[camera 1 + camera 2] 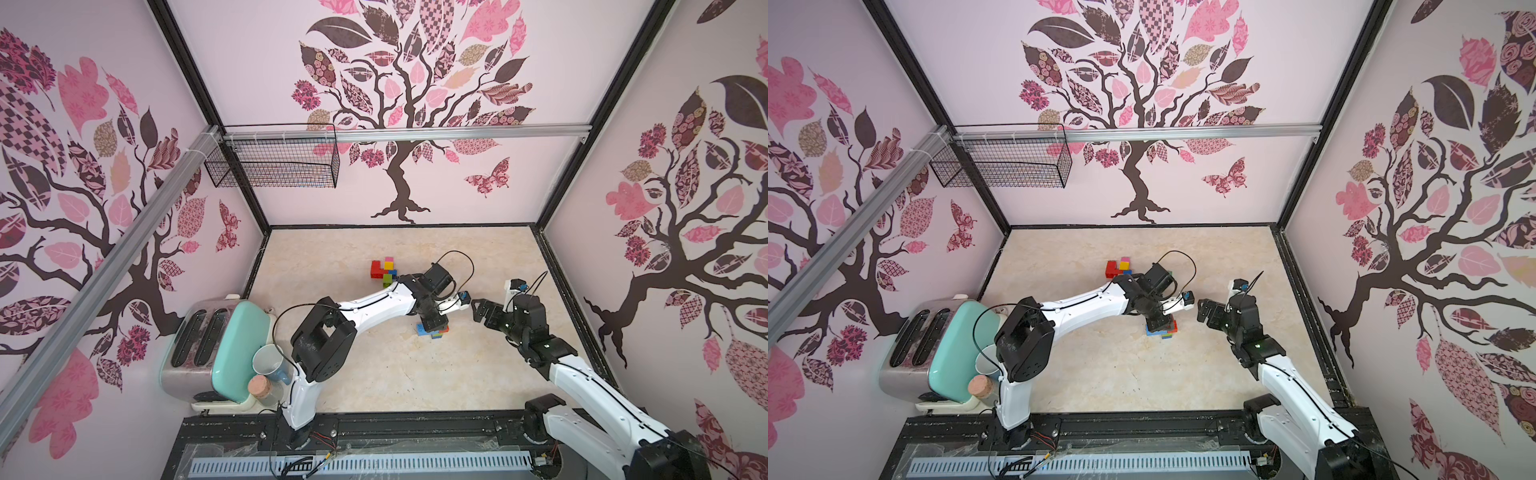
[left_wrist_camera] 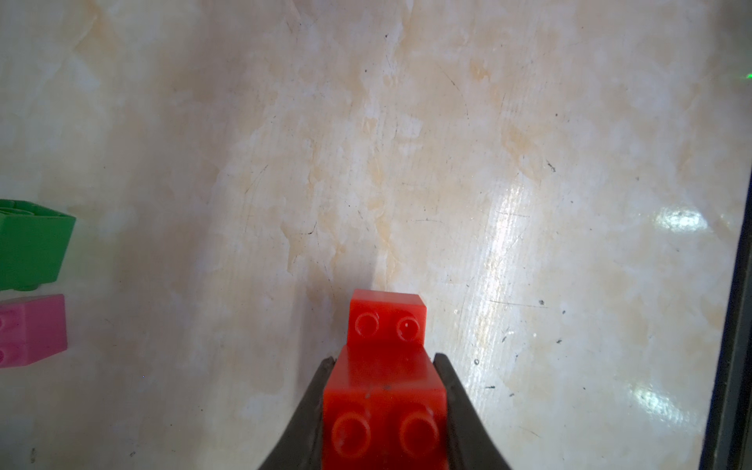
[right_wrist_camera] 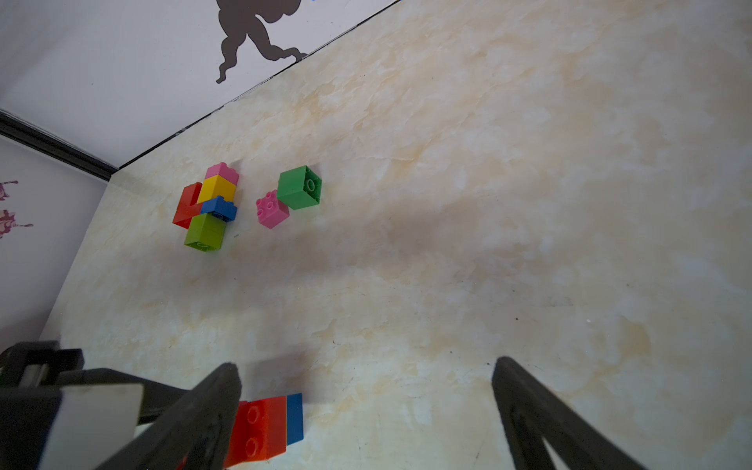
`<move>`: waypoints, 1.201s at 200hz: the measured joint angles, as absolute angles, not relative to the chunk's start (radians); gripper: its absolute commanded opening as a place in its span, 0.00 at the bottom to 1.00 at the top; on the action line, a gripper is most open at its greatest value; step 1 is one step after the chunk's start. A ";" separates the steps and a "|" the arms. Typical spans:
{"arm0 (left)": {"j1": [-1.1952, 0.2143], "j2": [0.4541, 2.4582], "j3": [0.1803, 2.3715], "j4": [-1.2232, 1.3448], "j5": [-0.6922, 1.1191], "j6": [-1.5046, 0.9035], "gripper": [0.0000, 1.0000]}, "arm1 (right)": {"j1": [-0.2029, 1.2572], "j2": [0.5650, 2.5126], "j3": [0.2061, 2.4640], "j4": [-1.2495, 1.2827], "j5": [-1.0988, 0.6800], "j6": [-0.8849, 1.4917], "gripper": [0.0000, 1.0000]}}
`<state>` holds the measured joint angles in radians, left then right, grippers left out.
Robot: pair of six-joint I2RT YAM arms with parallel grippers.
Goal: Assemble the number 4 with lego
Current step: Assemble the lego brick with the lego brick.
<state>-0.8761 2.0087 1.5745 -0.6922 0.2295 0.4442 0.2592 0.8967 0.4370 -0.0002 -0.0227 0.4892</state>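
My left gripper (image 2: pixel 384 358) is shut on a red lego brick (image 2: pixel 384 407); a second red brick (image 2: pixel 386 321) is joined to it beyond the tips. In both top views this gripper (image 1: pixel 432 322) (image 1: pixel 1159 320) holds a small stack of red, blue and green bricks (image 1: pixel 434 331) (image 1: pixel 1163 331) above the floor. My right gripper (image 3: pixel 366 364) (image 1: pixel 478 309) is open and holds nothing; it hangs just right of that stack (image 3: pixel 260 431). Farther back lies a joined cluster of red, pink, yellow, blue and lime bricks (image 3: pixel 205 207) (image 1: pixel 384 270). Beside it are a loose pink brick (image 3: pixel 272 209) (image 2: pixel 32 329) and a green brick (image 3: pixel 300 187) (image 2: pixel 30 244).
A mint and chrome toaster (image 1: pixel 208 349), a grey mug (image 1: pixel 268 363) and a cork-stoppered jar (image 1: pixel 259 386) stand at the near left beside the left arm's base. A wire basket (image 1: pixel 274 162) hangs on the back wall. Black frame rails (image 1: pixel 573 299) border the marble floor.
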 measured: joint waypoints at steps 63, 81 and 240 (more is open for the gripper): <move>-0.877 1.991 1.534 -0.637 0.230 0.462 0.00 | 0.259 0.897 0.437 -0.004 -0.023 0.476 0.99; -0.877 1.991 1.534 -0.636 0.230 0.462 0.00 | 0.259 0.899 0.438 -0.006 -0.032 0.469 0.99; -0.877 1.961 1.470 -0.552 0.250 0.467 0.00 | 0.259 0.926 0.474 -0.022 -0.162 0.410 0.99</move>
